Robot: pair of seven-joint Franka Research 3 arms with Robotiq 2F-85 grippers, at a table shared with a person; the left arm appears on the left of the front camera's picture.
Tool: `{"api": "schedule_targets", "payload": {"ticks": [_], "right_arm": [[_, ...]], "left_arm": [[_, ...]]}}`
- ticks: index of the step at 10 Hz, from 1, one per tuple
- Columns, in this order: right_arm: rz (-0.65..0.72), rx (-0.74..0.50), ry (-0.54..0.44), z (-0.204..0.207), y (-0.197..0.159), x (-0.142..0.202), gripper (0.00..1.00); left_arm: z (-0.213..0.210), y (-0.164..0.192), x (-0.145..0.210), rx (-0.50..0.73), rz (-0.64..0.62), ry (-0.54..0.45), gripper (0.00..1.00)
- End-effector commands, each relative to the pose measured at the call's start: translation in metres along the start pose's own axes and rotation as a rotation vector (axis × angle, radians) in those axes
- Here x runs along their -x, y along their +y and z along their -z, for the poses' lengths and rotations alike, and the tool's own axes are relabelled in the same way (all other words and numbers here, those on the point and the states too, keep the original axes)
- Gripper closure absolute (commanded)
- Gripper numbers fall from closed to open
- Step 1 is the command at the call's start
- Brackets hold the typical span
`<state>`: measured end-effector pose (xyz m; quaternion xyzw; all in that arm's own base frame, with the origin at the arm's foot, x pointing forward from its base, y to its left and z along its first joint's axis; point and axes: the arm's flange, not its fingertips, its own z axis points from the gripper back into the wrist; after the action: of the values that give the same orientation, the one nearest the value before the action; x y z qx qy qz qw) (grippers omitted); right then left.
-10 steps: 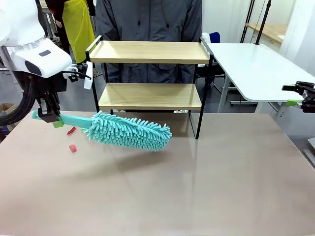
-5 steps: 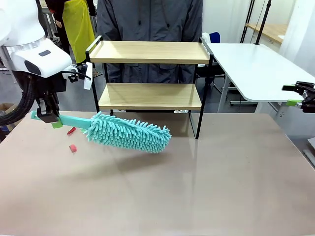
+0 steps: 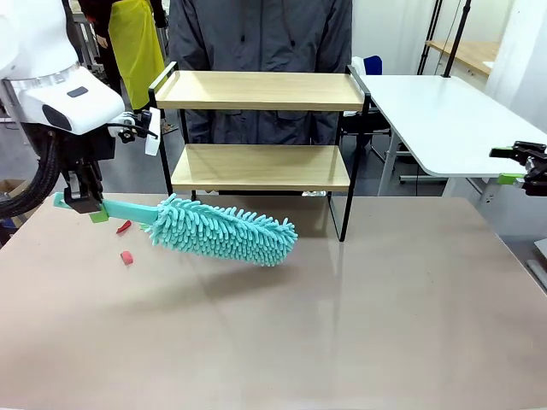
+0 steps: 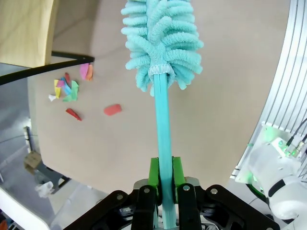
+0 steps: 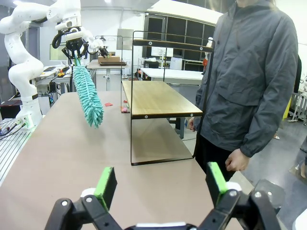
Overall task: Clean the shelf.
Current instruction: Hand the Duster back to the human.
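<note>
Left claw (image 3: 85, 205), clenched on the flat handle (image 4: 164, 124) of a turquoise microfibre duster (image 3: 224, 229); in the left wrist view the two green pads (image 4: 154, 168) press the handle from either side near its end. The duster runs from the claw at the left of the table (image 3: 359, 325) towards the middle, its fluffy head lowest at the far tip and lifted off the tabletop, with its shadow below it. Right claw (image 5: 161, 181), released, its green-padded fingers spread wide with nothing between them; in the front view it sits at the right edge, off the table.

The shelf (image 3: 261, 166) stands upright at the far side of the table, two light wooden boards in a thin black frame, both boards bare. The duster's head hangs in front of the lower board's left half; the right wrist view shows it apart from the frame, on the robot's side. A person (image 3: 256, 34) in a dark grey jacket stands just behind the shelf.

Small red scraps (image 3: 126, 256) lie on the table below the handle, and a cluster of coloured paper bits (image 4: 64, 88) lies near the shelf's black foot rail
</note>
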<state>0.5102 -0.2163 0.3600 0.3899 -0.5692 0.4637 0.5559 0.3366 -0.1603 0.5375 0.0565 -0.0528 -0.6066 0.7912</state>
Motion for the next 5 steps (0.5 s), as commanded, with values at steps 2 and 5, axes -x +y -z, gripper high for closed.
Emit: {"api": "schedule_targets", "payload": {"ticks": [2,5], "right_arm": [[-0.006,0.002,0.003,0.001,-0.001,-0.003,0.0],[-0.053,-0.114,-0.033,0.021,0.028,-0.048,0.0]], "left_arm": [[-0.005,0.001,0.001,0.001,0.004,-0.001,0.87],[-0.011,0.005,0.009,-0.028,0.022,-0.082,0.87]]}}
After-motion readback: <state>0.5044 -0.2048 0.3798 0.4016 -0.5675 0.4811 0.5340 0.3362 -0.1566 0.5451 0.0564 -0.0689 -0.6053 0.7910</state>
